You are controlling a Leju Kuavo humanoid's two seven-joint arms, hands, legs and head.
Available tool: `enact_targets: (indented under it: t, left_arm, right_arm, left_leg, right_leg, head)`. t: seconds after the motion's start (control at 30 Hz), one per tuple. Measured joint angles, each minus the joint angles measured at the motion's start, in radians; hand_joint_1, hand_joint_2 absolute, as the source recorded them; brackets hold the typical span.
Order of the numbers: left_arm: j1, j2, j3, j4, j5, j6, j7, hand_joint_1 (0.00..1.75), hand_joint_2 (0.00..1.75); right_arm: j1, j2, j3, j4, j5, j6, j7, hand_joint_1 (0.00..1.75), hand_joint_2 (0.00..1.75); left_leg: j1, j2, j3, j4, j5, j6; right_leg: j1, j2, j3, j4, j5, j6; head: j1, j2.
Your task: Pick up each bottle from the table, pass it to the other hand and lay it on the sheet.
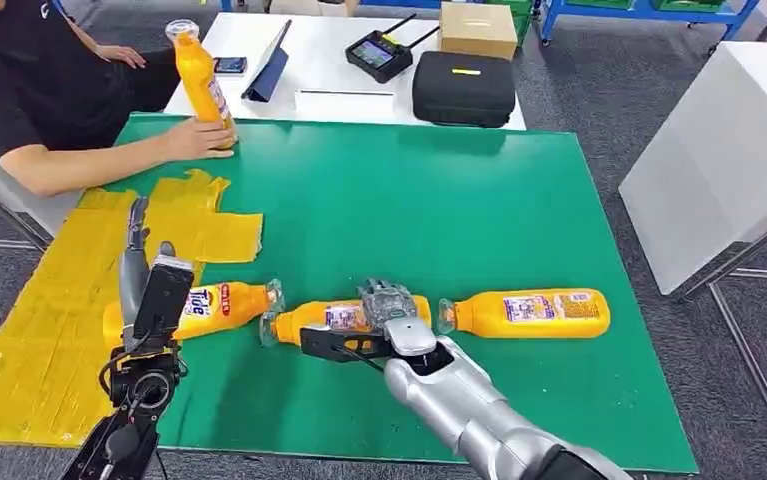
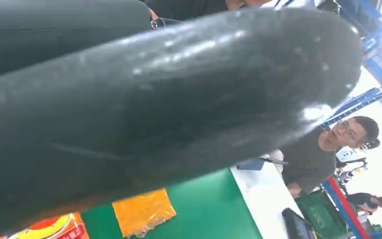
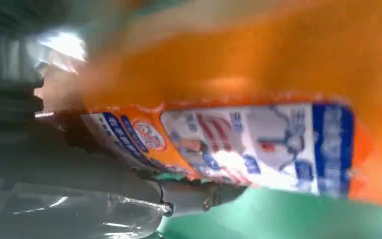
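**Right hand on the middle bottle**

Fingers of the right hand (image 1: 391,312) are curled over the middle bottle (image 1: 344,318), which lies on its side on the green table (image 1: 409,200) near the front edge, cap pointing left. The hand sits on top of the bottle's body and grips it; the right wrist view shows the orange body and label close against the palm, blurred. The bottle is still down on the table.

Just to the right lies a second bottle (image 1: 524,313), also on its side, cap toward the hand and clear of it. To the left, a third bottle (image 1: 209,305) lies half on the yellow sheet (image 1: 39,330), which covers the table's front left corner. The left hand (image 1: 137,262) hangs above that bottle's base end, its fingers straight and apart, holding nothing.

At the back left corner a person's hand (image 1: 197,140) steadies a fourth bottle (image 1: 201,85), standing upright. Behind the green table, a white table (image 1: 329,60) carries a black case (image 1: 463,88), a cardboard box (image 1: 478,29) and a handheld controller (image 1: 379,54).
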Motion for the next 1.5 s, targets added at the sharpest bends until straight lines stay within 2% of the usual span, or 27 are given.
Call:
enact_targets:
  t: [0.37, 0.43, 0.47, 0.57, 0.67, 0.8, 0.87, 1.13, 1.17, 1.27, 1.3, 1.5]
  left_arm:
    - [-0.028, 0.0, 0.0, 0.059, 0.057, 0.005, -0.028, 0.0, 0.0]
    - [-0.031, 0.0, 0.0, 0.066, 0.074, -0.003, -0.028, 0.0, 0.0]
    - [-0.031, 0.0, 0.0, 0.067, 0.087, -0.008, -0.029, 0.0, 1.75]
    - [-0.027, 0.002, 0.005, 0.067, 0.165, -0.064, -0.038, 0.0, 1.75]
    - [-0.02, 0.003, 0.011, 0.063, 0.307, -0.19, -0.041, 0.0, 1.75]
    - [0.006, 0.01, 0.014, 0.036, 0.541, -0.374, -0.074, 0.0, 1.75]
    - [0.01, 0.01, 0.009, 0.022, 0.588, -0.422, -0.074, 0.0, 1.75]
    - [0.01, 0.01, 0.006, 0.02, 0.594, -0.428, -0.073, 0.0, 1.75]
    - [0.01, 0.01, -0.002, 0.01, 0.621, -0.454, -0.071, 0.0, 1.75]
    - [0.005, 0.008, -0.03, -0.005, 0.652, -0.498, -0.06, 0.0, 1.75]
    - [-0.01, -0.014, -0.071, -0.011, 0.657, -0.544, -0.046, 0.0, 1.75]
    - [-0.031, -0.042, -0.108, -0.022, 0.65, -0.556, -0.032, 0.0, 1.75]
  right_arm:
    - [-0.038, -0.01, 0.011, 0.031, -0.024, -0.035, 0.004, 1.75, 1.75]
    - [-0.041, -0.006, 0.0, 0.031, -0.071, -0.072, -0.033, 1.75, 1.75]
    - [-0.045, -0.003, -0.011, 0.03, -0.102, -0.085, -0.06, 1.75, 1.75]
    - [-0.045, 0.002, -0.073, -0.002, -0.287, -0.106, -0.213, 1.75, 1.75]
    - [-0.015, 0.004, -0.132, -0.082, -0.507, -0.054, -0.342, 1.75, 1.75]
    - [0.044, -0.013, -0.151, -0.251, -0.794, -0.051, -0.41, 1.75, 1.75]
    - [0.071, -0.023, -0.148, -0.322, -0.848, -0.094, -0.422, 1.75, 1.75]
    - [0.075, -0.025, -0.148, -0.333, -0.855, -0.102, -0.423, 1.75, 1.75]
    - [0.1, -0.035, -0.142, -0.395, -0.875, -0.148, -0.428, 1.75, 1.75]
    - [0.141, -0.055, -0.127, -0.491, -0.874, -0.189, -0.43, 1.75, 1.75]
    - [0.153, -0.057, -0.114, -0.508, -0.841, -0.229, -0.421, 1.75, 1.75]
    - [0.152, -0.037, -0.101, -0.497, -0.819, -0.235, -0.402, 1.75, 1.75]
  left_leg:
    - [0.0, 0.0, 0.001, 0.0, 0.003, 0.002]
    - [0.0, 0.0, 0.0, 0.0, 0.004, 0.002]
    - [0.0, -0.001, -0.001, 0.0, 0.005, 0.002]
    - [0.0, 0.0, -0.003, 0.0, 0.005, 0.002]
    - [0.001, 0.0, -0.004, 0.0, 0.005, 0.001]
    - [0.001, 0.0, -0.009, 0.0, 0.006, 0.001]
    - [0.001, 0.0, -0.011, 0.0, 0.006, 0.001]
    - [0.001, 0.0, -0.011, 0.0, 0.006, 0.001]
    - [0.0, -0.001, -0.013, 0.0, 0.006, 0.001]
    - [0.0, 0.0, -0.013, 0.0, 0.006, 0.001]
    - [0.0, 0.0, -0.014, 0.0, 0.006, 0.001]
    - [0.0, -0.001, -0.015, 0.0, 0.006, 0.001]
  right_leg:
    - [0.0, -0.001, 0.003, 0.0, 0.003, -0.001]
    - [0.0, 0.0, 0.012, 0.0, 0.005, 0.003]
    - [0.0, 0.0, 0.011, 0.0, 0.007, 0.003]
    - [0.0, 0.0, 0.009, 0.001, 0.007, 0.003]
    - [0.001, 0.0, 0.007, 0.001, 0.007, 0.003]
    - [0.001, 0.0, 0.003, 0.001, 0.007, 0.003]
    - [0.0, 0.0, 0.001, 0.001, 0.007, 0.003]
    - [0.0, 0.0, 0.001, 0.001, 0.007, 0.003]
    - [0.0, -0.001, -0.001, 0.001, 0.007, 0.003]
    - [0.0, 0.0, -0.002, 0.001, 0.007, 0.003]
    - [0.0, 0.0, -0.002, 0.001, 0.007, 0.003]
    - [0.0, 0.0, -0.003, 0.001, 0.007, 0.003]
  head:
    - [0.0, 0.0]
    - [0.0, 0.0]
    - [0.0, 0.0]
    - [0.0, 0.0]
    - [0.0, 0.0]
    - [0.0, 0.0]
    - [0.0, 0.0]
    - [0.0, 0.0]
    - [0.0, 0.0]
    - [0.0, 0.0]
    - [0.0, 0.0]
    - [0.0, 0.0]
